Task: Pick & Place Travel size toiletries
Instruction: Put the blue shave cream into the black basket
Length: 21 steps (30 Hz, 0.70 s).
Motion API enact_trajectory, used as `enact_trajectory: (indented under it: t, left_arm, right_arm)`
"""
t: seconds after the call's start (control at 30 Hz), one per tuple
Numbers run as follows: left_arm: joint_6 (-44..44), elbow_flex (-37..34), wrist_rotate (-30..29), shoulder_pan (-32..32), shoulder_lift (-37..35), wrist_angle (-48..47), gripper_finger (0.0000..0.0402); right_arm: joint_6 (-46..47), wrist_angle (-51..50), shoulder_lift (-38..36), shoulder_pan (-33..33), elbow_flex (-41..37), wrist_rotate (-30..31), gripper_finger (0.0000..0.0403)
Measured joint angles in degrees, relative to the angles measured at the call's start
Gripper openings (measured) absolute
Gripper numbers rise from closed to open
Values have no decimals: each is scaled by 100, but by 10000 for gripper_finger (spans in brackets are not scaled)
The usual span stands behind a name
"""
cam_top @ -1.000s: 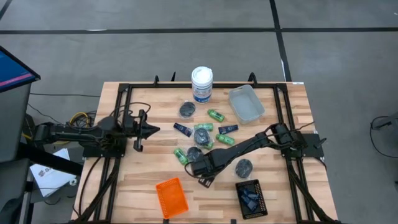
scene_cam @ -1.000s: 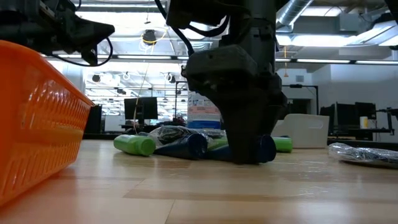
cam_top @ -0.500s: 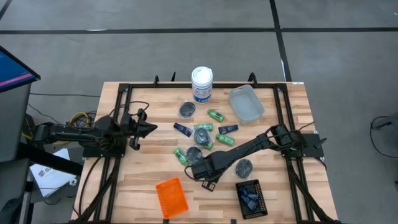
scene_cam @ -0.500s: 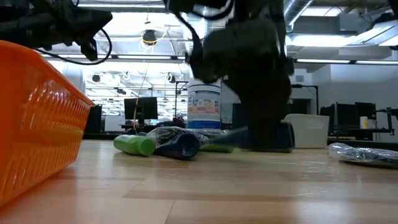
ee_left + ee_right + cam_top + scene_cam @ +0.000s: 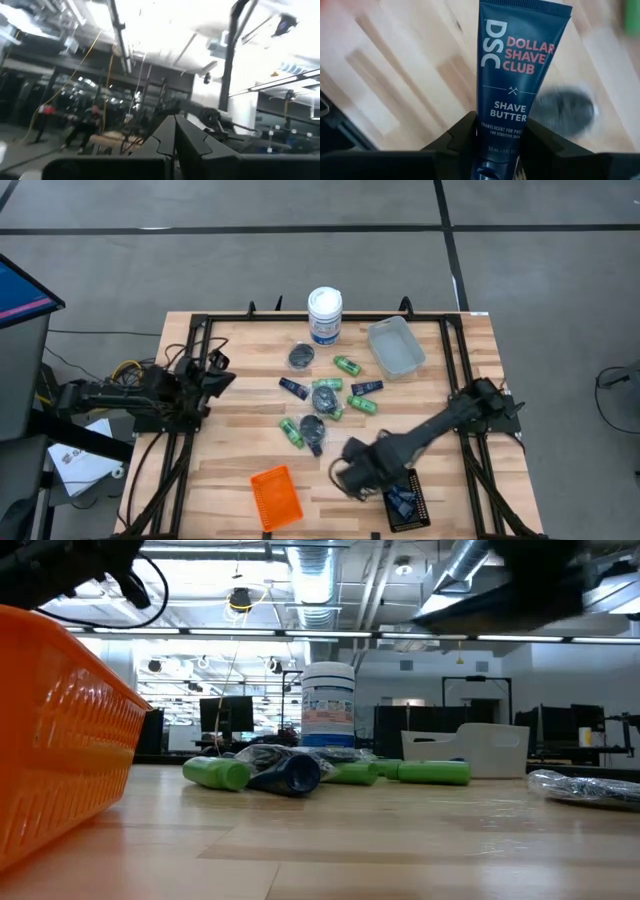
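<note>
The right gripper (image 5: 350,476) has moved from the middle of the pile toward the lower centre of the high view and now sits just left of the black tray (image 5: 419,502), near the table's (image 5: 240,450) front edge. Its fingers (image 5: 458,135) are pinched on a dark blue tube (image 5: 519,75), which stands up between them in the right wrist view, label reading "Dollar Shave Club Shave Butter". In the low view the dark bulk that blocked the centre 1 s ago is gone, leaving only a blurred shape at the upper right.

The remaining toiletries stay clustered at the table's centre: green bottles (image 5: 346,365), blue tubes (image 5: 292,387) and wrapped grey pucks (image 5: 300,357). A white canister (image 5: 324,313) and a clear tray (image 5: 395,347) stand above them, and the orange tray (image 5: 275,496) lies at the lower left.

The left gripper (image 5: 218,373) has drawn back slightly toward the left edge, its fingers (image 5: 165,140) pressed together.
</note>
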Motion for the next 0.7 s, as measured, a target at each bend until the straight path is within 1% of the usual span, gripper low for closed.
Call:
enact_trajectory:
  t: [0.13,0.27,0.4,0.5,0.6,0.7]
  left_arm:
    - [0,-1,92,0,-325,33,1]
    - [-2,1,93,0,-609,33,1]
    - [-96,-1,94,0,-715,34,1]
    - [-239,-1,95,0,-715,25,1]
    - [-300,1,137,0,-715,22,1]
    - [-302,-1,147,0,-715,22,1]
  right_arm:
    - [1090,-601,-165,479,0,-8,117]
    - [2289,-993,-186,939,0,-29,117]
    - [3258,-1084,-165,1325,0,-78,117]
    - [3832,-969,-155,1583,-82,-197,117]
    - [4184,-772,-147,1814,-162,-203,117]
    - [3939,-589,-149,2000,-162,-147,118]
